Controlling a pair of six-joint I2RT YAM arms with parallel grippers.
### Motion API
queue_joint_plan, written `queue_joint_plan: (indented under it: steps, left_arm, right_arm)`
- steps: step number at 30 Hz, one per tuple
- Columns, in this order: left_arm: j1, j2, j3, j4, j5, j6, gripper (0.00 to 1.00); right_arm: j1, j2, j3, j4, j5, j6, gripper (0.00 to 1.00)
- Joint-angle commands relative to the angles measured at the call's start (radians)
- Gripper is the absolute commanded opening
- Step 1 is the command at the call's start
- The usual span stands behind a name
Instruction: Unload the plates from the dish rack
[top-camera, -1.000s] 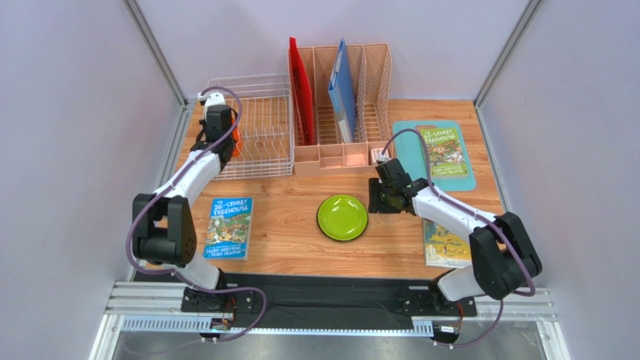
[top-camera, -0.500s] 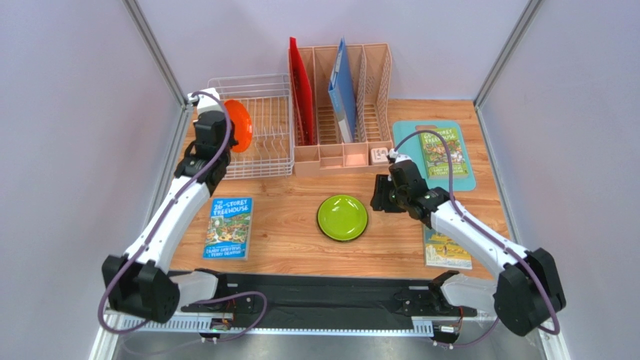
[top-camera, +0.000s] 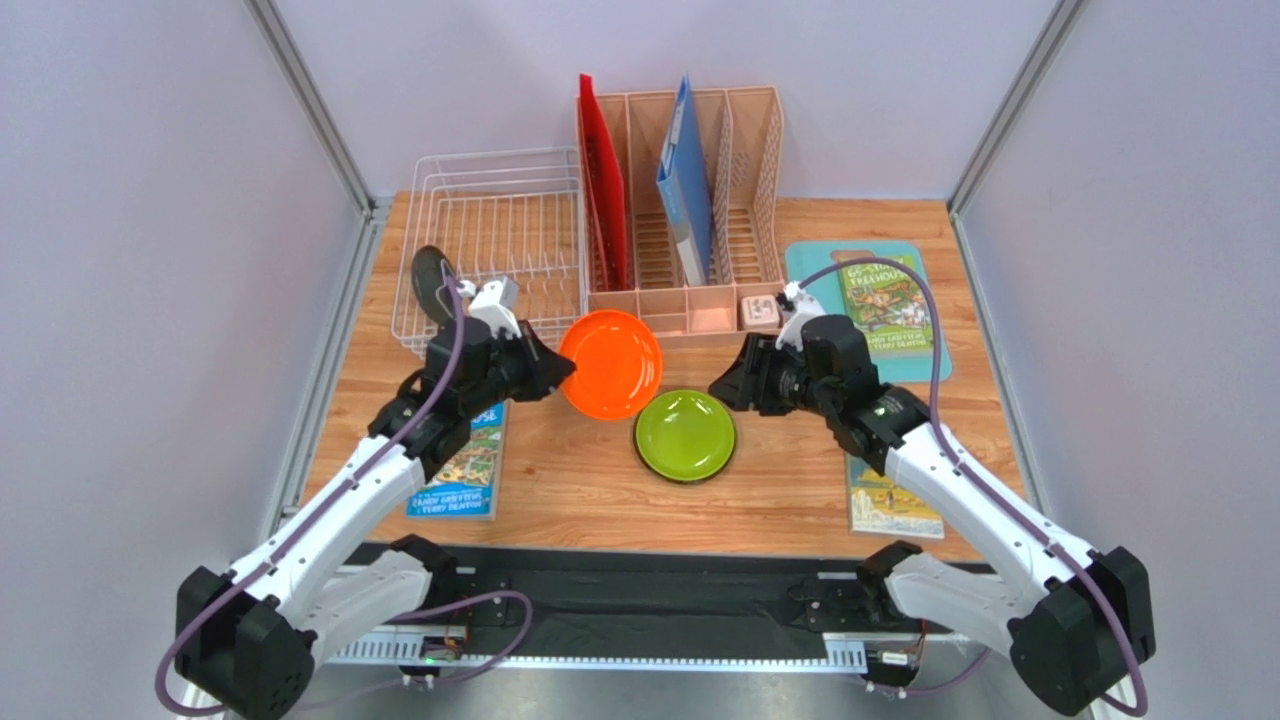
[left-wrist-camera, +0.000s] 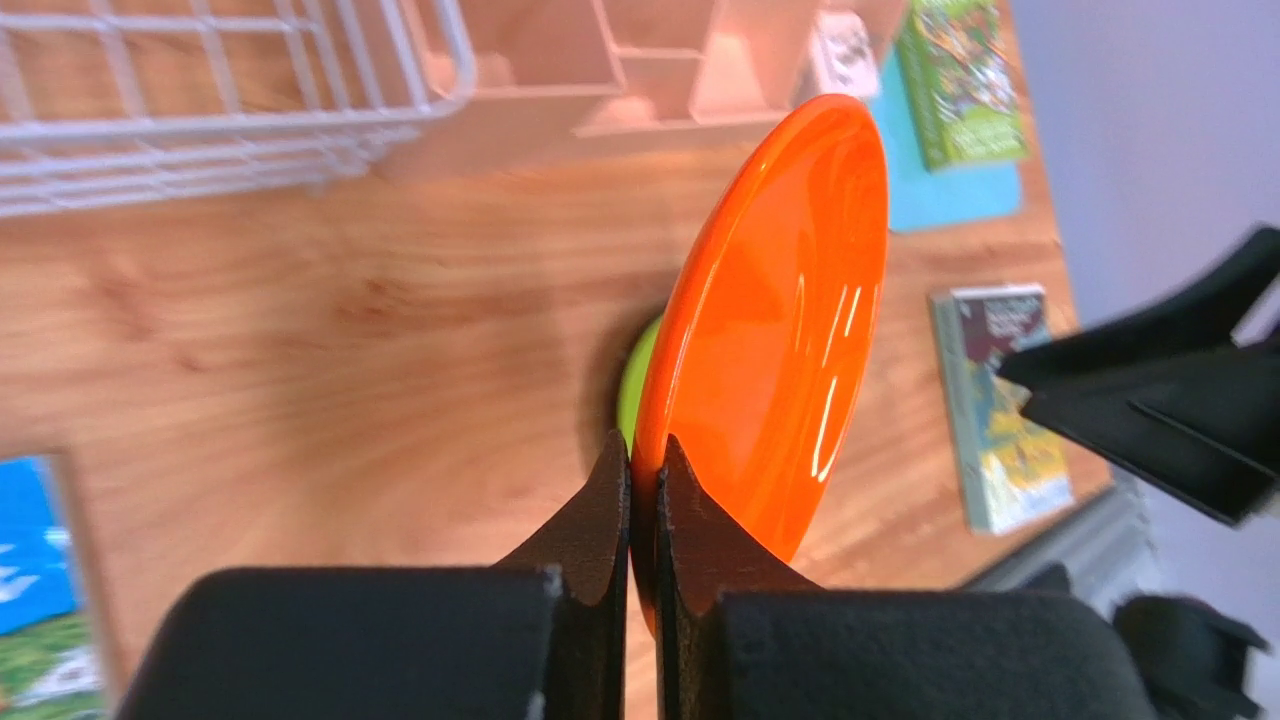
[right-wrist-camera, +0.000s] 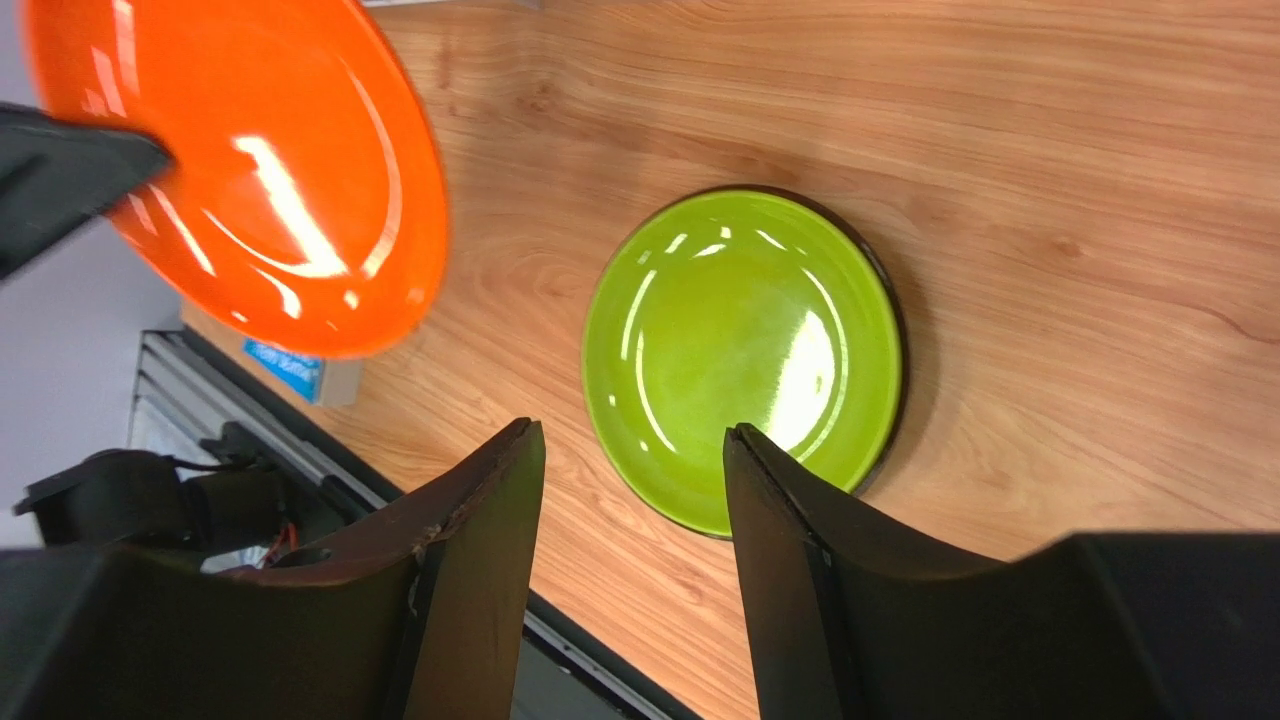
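Observation:
My left gripper (top-camera: 550, 368) (left-wrist-camera: 642, 446) is shut on the rim of the orange plate (top-camera: 612, 365) (left-wrist-camera: 781, 315), holding it tilted above the table, just left of and behind the lime green plate (top-camera: 685, 435) (right-wrist-camera: 744, 353). The green plate lies flat on the wood. In the right wrist view the orange plate (right-wrist-camera: 241, 165) hangs at the upper left. My right gripper (top-camera: 747, 384) (right-wrist-camera: 631, 435) is open and empty, above the green plate's right edge. The white wire dish rack (top-camera: 519, 188) stands at the back left, with a dark plate (top-camera: 431, 281) on edge at its near-left corner.
A peach organizer (top-camera: 721, 308) holding a red folder (top-camera: 603, 180) and a blue folder (top-camera: 684, 180) stands right of the rack. A blue book (top-camera: 458, 465) lies near left, another book (top-camera: 894, 498) near right, and one on a teal mat (top-camera: 819, 270) at the back right.
My left arm has lifted the orange plate out of the rack and carried it right and forward, next to the green plate. My right gripper has risen slightly and opened a little wider.

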Motion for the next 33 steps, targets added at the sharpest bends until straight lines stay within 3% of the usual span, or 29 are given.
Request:
queue_joint_plan:
  steps: [1, 14, 18, 19, 20, 23, 24, 25, 26, 27, 29, 33]
  left_arm:
    - [-0.055, -0.02, -0.04, 0.165, 0.103, -0.13, 0.0]
    - [-0.18, 0.083, -0.014, 0.263, 0.104, -0.158, 0.0]
    - [-0.199, 0.113, -0.011, 0.288, 0.108, -0.164, 0.0]
    - [-0.2, 0.126, -0.009, 0.291, 0.108, -0.164, 0.0]
    - [-0.202, 0.133, -0.006, 0.291, 0.109, -0.163, 0.0]
    - [-0.205, 0.153, -0.005, 0.293, 0.104, -0.163, 0.0]
    - [-0.205, 0.153, -0.005, 0.29, 0.097, -0.161, 0.01]
    - [-0.205, 0.158, -0.005, 0.283, 0.089, -0.16, 0.11]
    - [-0.205, 0.158, -0.003, 0.264, 0.082, -0.151, 0.44]
    - [-0.205, 0.158, -0.002, 0.25, 0.056, -0.143, 0.56]
    - [-0.205, 0.149, 0.014, 0.192, 0.013, -0.109, 0.69]
    - [-0.205, 0.091, 0.049, 0.021, -0.206, -0.019, 0.78]
  right_arm:
    - [0.016, -0.011, -0.006, 0.126, -0.087, 0.042, 0.53]
    - [0.039, 0.15, 0.026, 0.235, -0.112, 0.032, 0.53]
    - [0.042, 0.173, 0.025, 0.276, -0.155, 0.032, 0.48]
    - [0.042, 0.179, 0.023, 0.301, -0.182, 0.033, 0.45]
    - [0.04, 0.182, 0.019, 0.31, -0.191, 0.033, 0.29]
    - [0.04, 0.182, 0.002, 0.325, -0.198, 0.033, 0.0]
    - [0.042, 0.178, -0.004, 0.324, -0.196, 0.033, 0.0]
    - [0.042, 0.167, -0.014, 0.318, -0.173, 0.032, 0.0]
    - [0.042, 0.158, -0.02, 0.309, -0.153, 0.035, 0.0]
    - [0.04, 0.147, -0.024, 0.296, -0.129, 0.035, 0.0]
    - [0.04, 0.124, -0.024, 0.228, -0.032, 0.029, 0.0]
    - [0.033, 0.116, -0.023, 0.122, 0.068, 0.0, 0.0]
